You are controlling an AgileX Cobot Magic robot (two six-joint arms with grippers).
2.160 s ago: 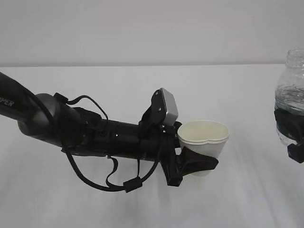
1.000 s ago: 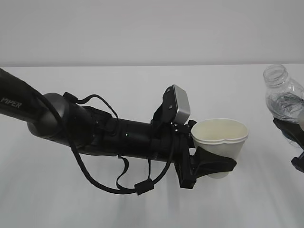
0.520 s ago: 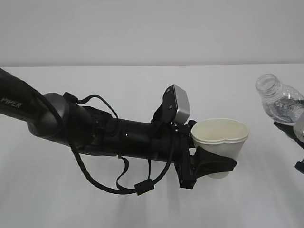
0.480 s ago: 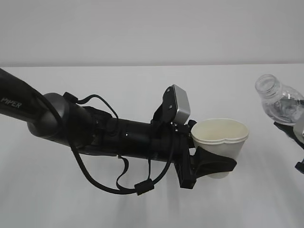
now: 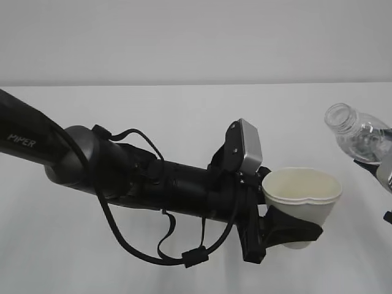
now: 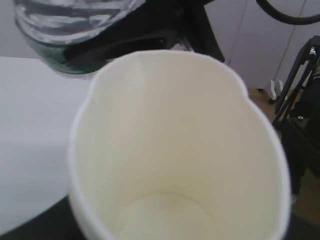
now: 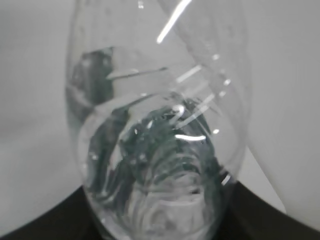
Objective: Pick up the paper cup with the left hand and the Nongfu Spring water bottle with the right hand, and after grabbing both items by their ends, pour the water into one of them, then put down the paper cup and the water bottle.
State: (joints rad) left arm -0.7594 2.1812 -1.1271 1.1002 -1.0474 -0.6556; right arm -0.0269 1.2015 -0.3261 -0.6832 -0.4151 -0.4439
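Cup [image 5: 301, 195] now further right, bottle [image 5: 361, 135] tipped further left. Left hand [image 5: 288, 229] grasps cup upright; right hand [image 5: 386, 177] grasps bottle, neck leftward.

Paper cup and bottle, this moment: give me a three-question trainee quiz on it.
1. True or false: the paper cup already holds water.
2. The Nongfu Spring water bottle is: A) upright B) tilted with its open neck toward the cup C) lying on the table.
3. Which hand grips the cup?

Key: 1. False; the left wrist view shows a dry inside. 2. B. 3. The left hand, its fingers clasping the cup's lower body.
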